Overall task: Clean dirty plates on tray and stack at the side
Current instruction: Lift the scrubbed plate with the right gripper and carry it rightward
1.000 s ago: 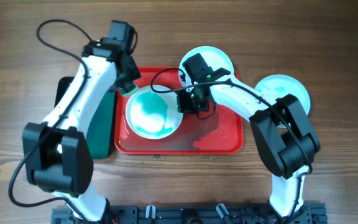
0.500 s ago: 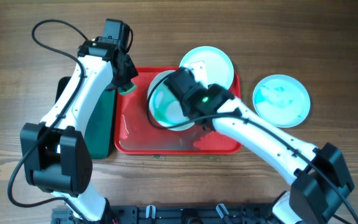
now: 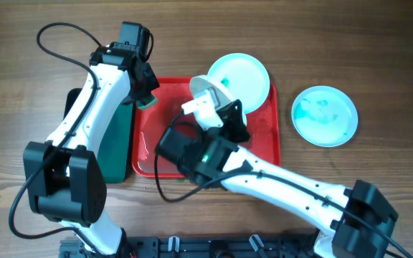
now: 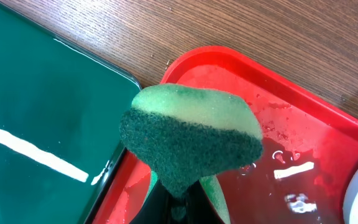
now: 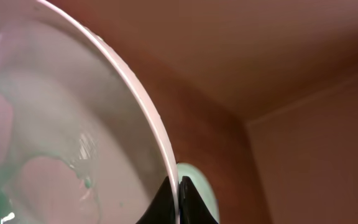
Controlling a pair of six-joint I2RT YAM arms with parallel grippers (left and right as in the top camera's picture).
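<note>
Right end effector (image 5: 178,198) clamped on tilted round white plate (image 5: 61,137) rim, left end effector (image 4: 178,202) pinched green-yellow sponge (image 4: 191,134), red rectangular plastic tray (image 4: 334,162) beneath it.

Bright, even light; glare streak on the glossy dark green tray (image 4: 36,93) at nine o'clock; right-wrist view dim, blurred.

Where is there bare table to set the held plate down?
Bare wood lies beyond and right of the lone plate on the table. Crowded: the red tray, crossed by the right gripper and its tilted plate, with another plate overlapping its far rim and the sponge over its far-left corner.
</note>
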